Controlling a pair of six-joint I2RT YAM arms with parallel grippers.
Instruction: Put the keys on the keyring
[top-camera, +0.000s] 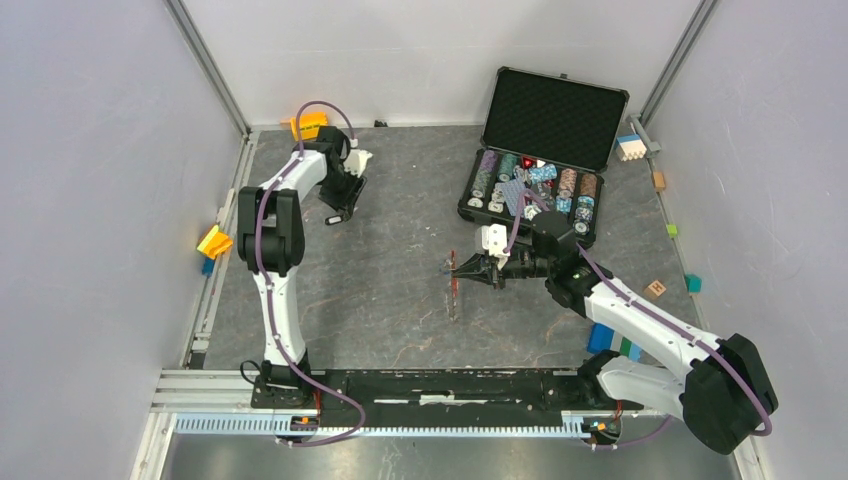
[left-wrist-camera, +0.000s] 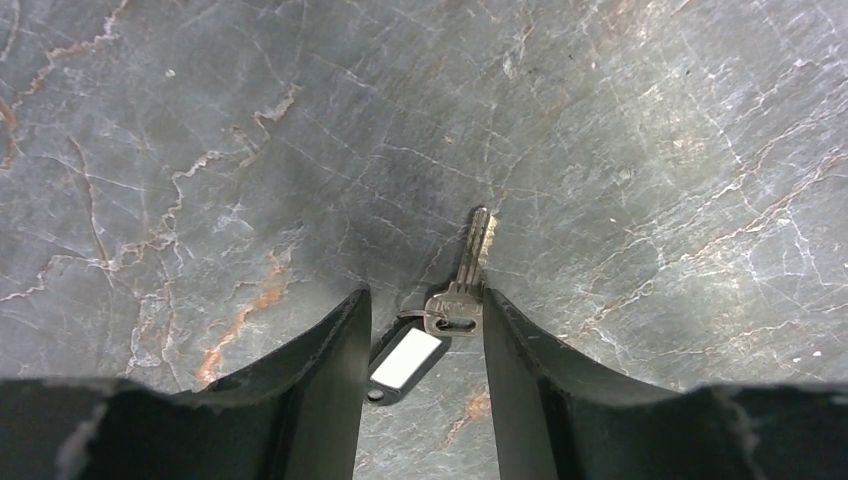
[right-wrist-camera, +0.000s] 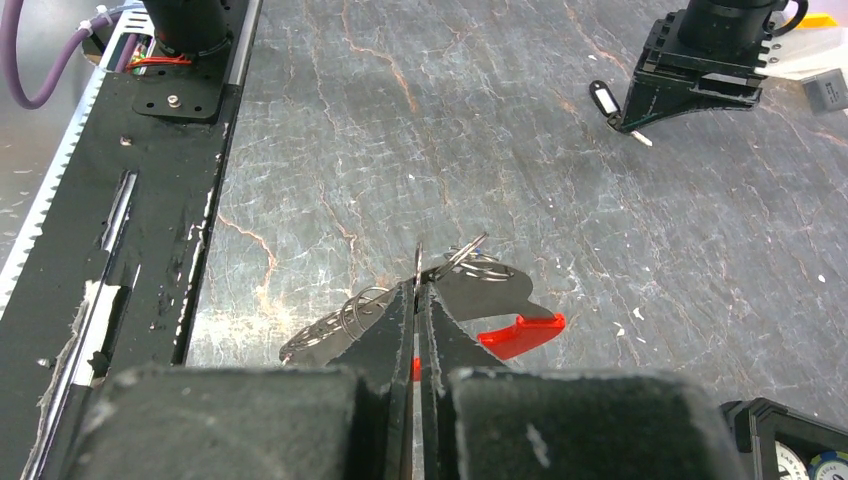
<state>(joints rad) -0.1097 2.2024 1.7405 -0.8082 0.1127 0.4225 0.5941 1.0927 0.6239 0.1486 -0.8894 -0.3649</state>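
1. Left gripper (left-wrist-camera: 425, 305): jaws spread, straddling 1 key (left-wrist-camera: 468, 275) that lies flat on the table (left-wrist-camera: 200, 150), left side.
2. The white tag (left-wrist-camera: 405, 358), linked to the key head, also sits between the fingers (left-wrist-camera: 330, 370).
3. Right gripper (right-wrist-camera: 417, 287): pressed together, pinching the keyring (right-wrist-camera: 470, 261) mid-table. The red fob (right-wrist-camera: 520, 335) sticks out sideways.
4. Step in hand, as I read it: pick up the key.
   - The key is thin and flat, so the pads likely need to reach table level.
   - Squeeze across the head, not the tag alone.
   - Leave the head hole clear for threading.
   - An off-centre squeeze may push the key away.
5. Hard to tell:
   - Whether the right-hand finger already touches the key head.
   - How far the left fingertips are from the table.
   - Where the ring opens, as the right fingers cover it.
   - Only 1 key shows.
   - From the top camera the key is a dark speck.
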